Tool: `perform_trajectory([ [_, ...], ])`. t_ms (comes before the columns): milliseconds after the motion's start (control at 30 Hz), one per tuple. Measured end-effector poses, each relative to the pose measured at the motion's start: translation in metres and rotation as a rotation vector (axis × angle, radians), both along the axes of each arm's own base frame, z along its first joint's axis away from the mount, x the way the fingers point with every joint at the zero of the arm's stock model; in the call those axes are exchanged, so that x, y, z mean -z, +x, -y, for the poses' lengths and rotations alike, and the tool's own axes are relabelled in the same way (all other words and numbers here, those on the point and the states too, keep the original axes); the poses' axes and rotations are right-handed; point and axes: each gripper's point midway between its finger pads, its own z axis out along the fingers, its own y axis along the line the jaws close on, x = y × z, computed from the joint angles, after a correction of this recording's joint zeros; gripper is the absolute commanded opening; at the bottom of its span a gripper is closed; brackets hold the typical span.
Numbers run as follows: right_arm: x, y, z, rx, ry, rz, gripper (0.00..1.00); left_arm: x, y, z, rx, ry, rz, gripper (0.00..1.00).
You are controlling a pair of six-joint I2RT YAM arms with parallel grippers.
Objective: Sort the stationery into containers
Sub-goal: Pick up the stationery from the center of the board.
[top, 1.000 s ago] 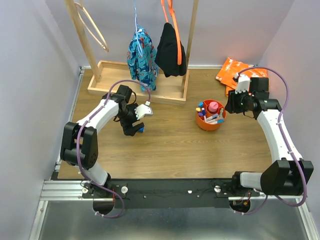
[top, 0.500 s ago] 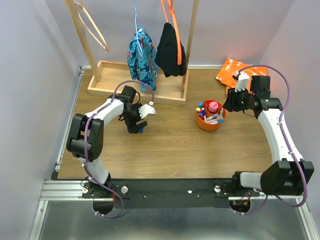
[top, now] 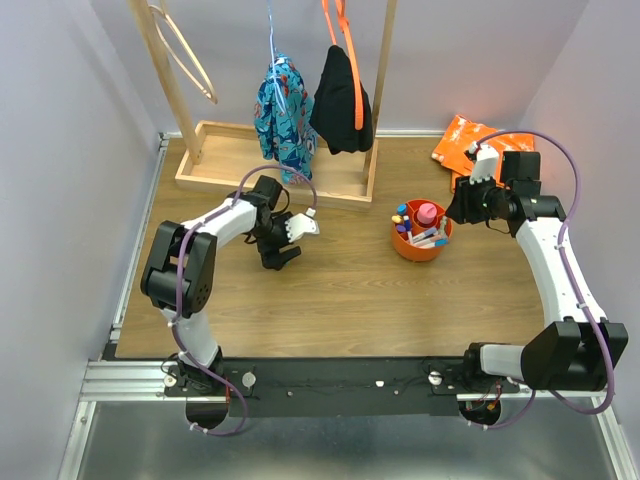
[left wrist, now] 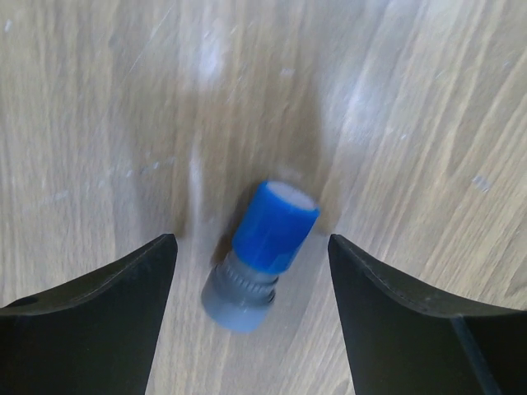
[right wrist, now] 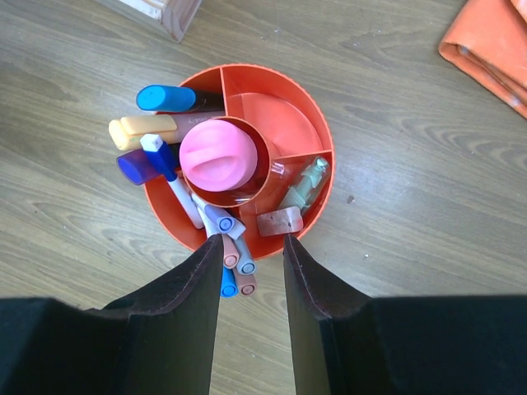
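Left pincer (left wrist: 251, 240) gapes wide around a stubby blue-capped grey cylinder (left wrist: 262, 257); right pincer (right wrist: 252, 240) narrowly parted.

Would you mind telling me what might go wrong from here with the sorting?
1. The short blue-capped piece lies slanted on the table inside the open left claw. Being round, it may roll or pivot away as the claw closes.
2. The orange cup is crowded on one side, with pens leaning over its rim near the right claw. Another item dropped there might bounce out or tip them.
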Motion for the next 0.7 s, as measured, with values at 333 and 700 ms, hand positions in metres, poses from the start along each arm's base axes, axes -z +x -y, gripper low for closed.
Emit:
perform_trajectory([
  [333, 0.001, 0.000, 0.000, 0.000, 0.000, -0.004, 0.43, 0.006, -0.003, 0.016, 0.110, 0.019, 0.028, 0.55],
  [700, -0.004, 0.002, 0.003, 0.009, -0.006, 0.005, 0.43, -0.003, -0.012, 0.020, 0.204, 0.077, -0.037, 0.00],
])
